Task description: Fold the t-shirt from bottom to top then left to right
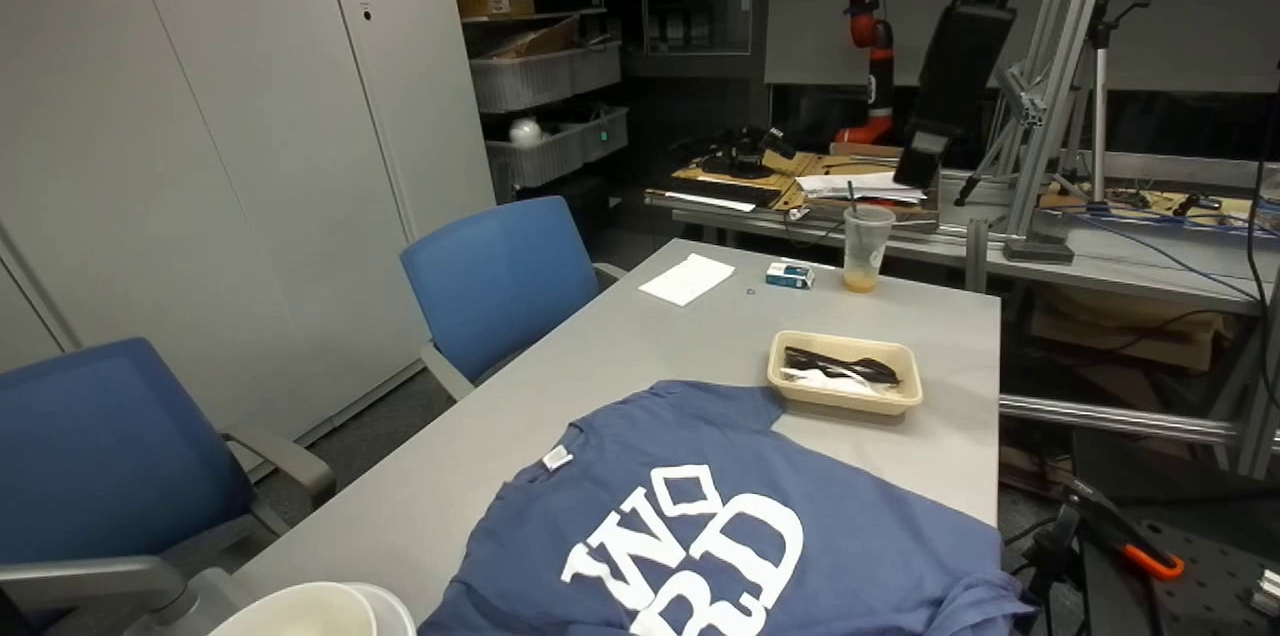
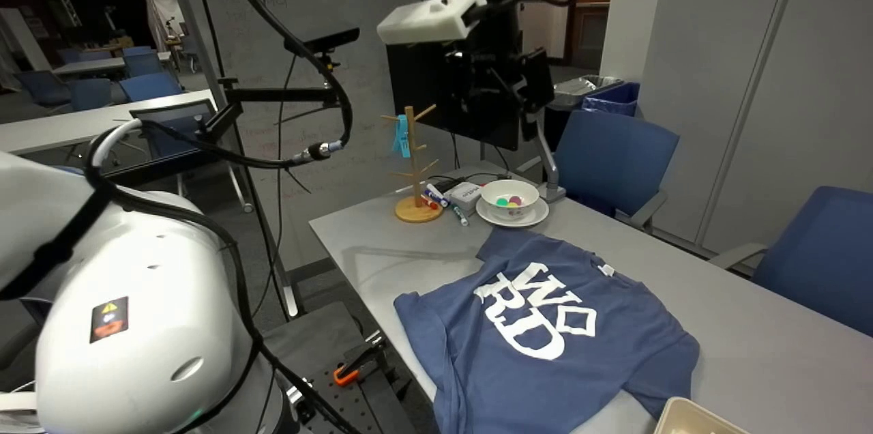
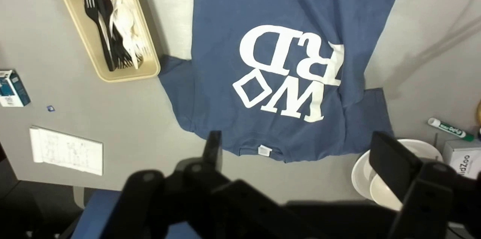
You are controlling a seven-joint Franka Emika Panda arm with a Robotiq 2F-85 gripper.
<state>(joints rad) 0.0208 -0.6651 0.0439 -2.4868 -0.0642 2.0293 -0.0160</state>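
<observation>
A: Where is the navy-blue cloth t-shirt with white block lettering [image 3: 293,66] found?
B: Upper centre, wrist view. Laid lettering-up, probably spread so that its edges can be reached for folding.
A: And the black two-fingered gripper [image 3: 297,138]?
B: Seen at frame bottom, fingers parted wide, nothing held; readied, it is judged, for a grasp.
A: Counts, same view?
B: One t-shirt; one beige rectangular tray [image 3: 89,38], upper left; one round white plate [image 3: 360,175], lower right, one white bowl [image 3: 383,194] set on it.

Cutlery [image 3: 122,24] lies in a beige tray [image 3: 127,75].
</observation>
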